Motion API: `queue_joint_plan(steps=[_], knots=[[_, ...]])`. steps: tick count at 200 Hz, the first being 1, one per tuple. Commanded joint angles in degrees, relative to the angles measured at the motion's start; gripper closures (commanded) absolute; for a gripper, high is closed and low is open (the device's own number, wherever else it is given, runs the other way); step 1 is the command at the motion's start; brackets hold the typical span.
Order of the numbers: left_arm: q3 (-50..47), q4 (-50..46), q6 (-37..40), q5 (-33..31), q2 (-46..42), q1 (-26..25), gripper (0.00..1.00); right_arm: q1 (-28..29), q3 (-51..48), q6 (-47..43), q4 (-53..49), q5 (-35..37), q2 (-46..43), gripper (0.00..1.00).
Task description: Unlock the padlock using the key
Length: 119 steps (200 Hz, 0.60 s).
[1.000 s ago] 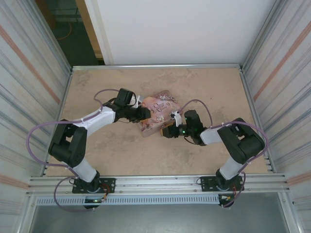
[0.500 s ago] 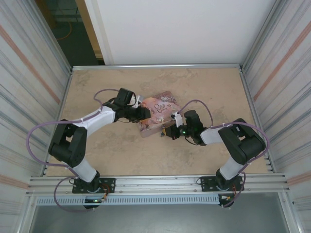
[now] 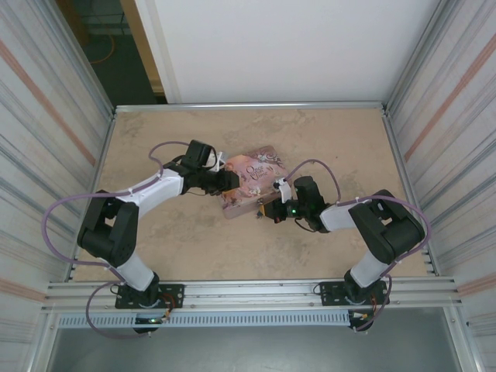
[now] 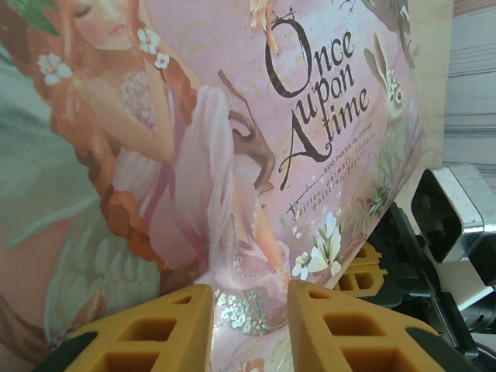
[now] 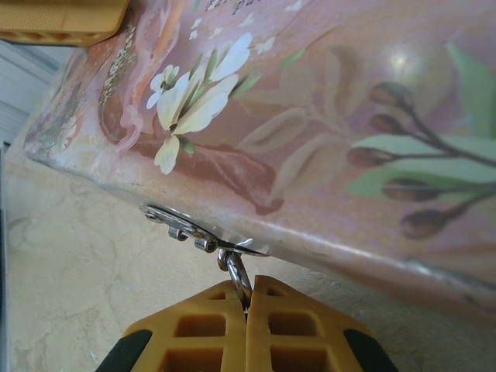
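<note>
Right wrist view: our right gripper (image 5: 248, 298) has jaws pressed together, pinching thin silvery loop (image 5: 235, 270) hanging from hasp (image 5: 182, 225) on lower front edge of tin (image 5: 349, 116). We judge loop to be padlock shackle or key ring. Blue body hidden, key not made out. For step in hand, we want small slow twist about loop's own axis, with no pull that drags tin. Our left gripper (image 4: 249, 314) has jaws spread partway over tin lid, likely bracing it. We cannot tell whether it touches lid.
</note>
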Motion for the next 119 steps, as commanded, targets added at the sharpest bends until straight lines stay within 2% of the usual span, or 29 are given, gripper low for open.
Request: queue_joint_plan(steps=[1,34,119], knots=[[-2.1,-4.2,0.8,-0.3,-0.2,-0.6,0.68,-0.8,-0.7,4.2,4.9,1.6,-2.3,1.0],[-3.6,-4.3,0.1,-0.4,-0.8,-0.6,0.68,-0.8,0.0,9.7,5.8,2.0,-2.7,1.0],[-6.4,-5.4,-0.1,-0.7,-1.1,-0.6,0.68,-1.5,2.7,16.7,4.1,2.2,-2.2,1.0]])
